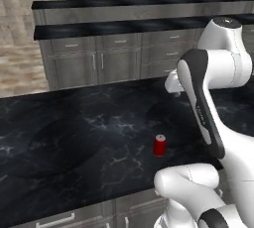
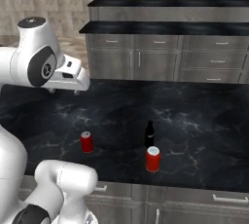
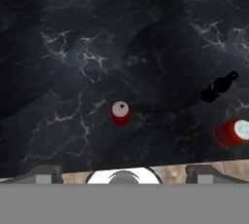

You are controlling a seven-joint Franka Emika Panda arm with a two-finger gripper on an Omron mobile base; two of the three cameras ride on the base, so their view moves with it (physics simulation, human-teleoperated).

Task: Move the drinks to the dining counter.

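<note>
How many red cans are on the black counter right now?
2. One can stands toward the arm's side; the other can stands near the front edge, just in front of the dark bottle. More could be hidden behind the arm.

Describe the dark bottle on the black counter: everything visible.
The bottle is small, slim and dark, almost black, with a narrow neck above a wider body. It stands upright on the black, white-veined counter, between the two red cans: the left can stands well apart, the right can close in front, though not touching. Nothing grips it. Its material and label cannot be told.
</note>
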